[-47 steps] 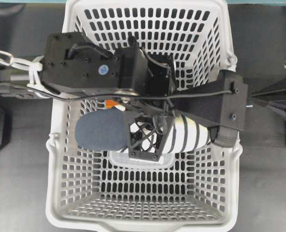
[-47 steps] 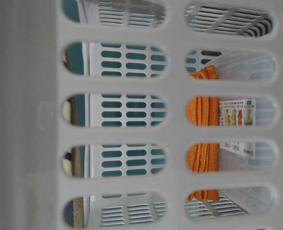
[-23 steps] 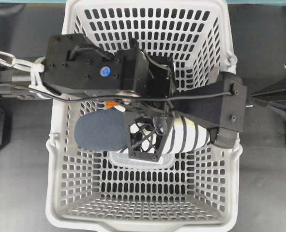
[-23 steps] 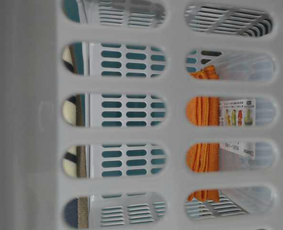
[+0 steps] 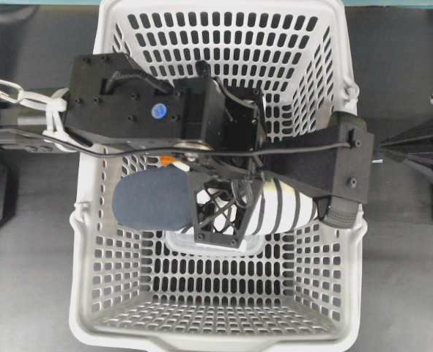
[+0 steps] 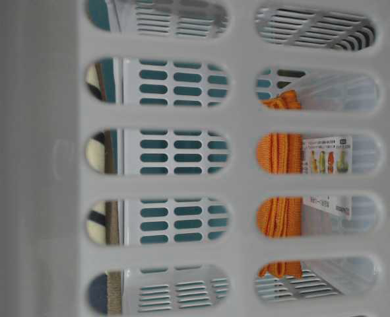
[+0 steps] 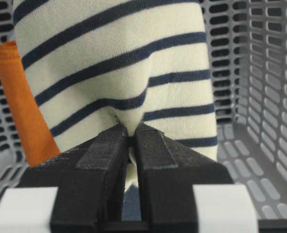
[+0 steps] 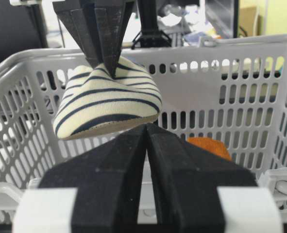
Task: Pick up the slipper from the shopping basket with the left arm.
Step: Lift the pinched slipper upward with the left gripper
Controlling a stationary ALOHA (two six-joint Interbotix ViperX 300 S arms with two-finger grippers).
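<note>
The left arm (image 5: 135,106) reaches across the shopping basket (image 5: 216,334) from its side wall. Its fingers (image 7: 111,155) are pressed together on a fold of the slipper (image 7: 119,73), pinching the cream, navy-striped fabric between the pads. The slipper hangs from this pinch point. In the right wrist view its sole is clear of the basket floor, just below the level of the rim. In the overhead view the navy heel (image 5: 150,198) extends to one side of the fingers and the striped body (image 5: 289,207) to the other. An orange cloth (image 7: 24,111) lies beneath the slipper, beside the fingers. The right gripper (image 8: 147,128) sits outside the basket wall, its fingers pressed together on nothing, pointed at the slipper. The basket stands on a dark surface (image 5: 403,279).
</note>
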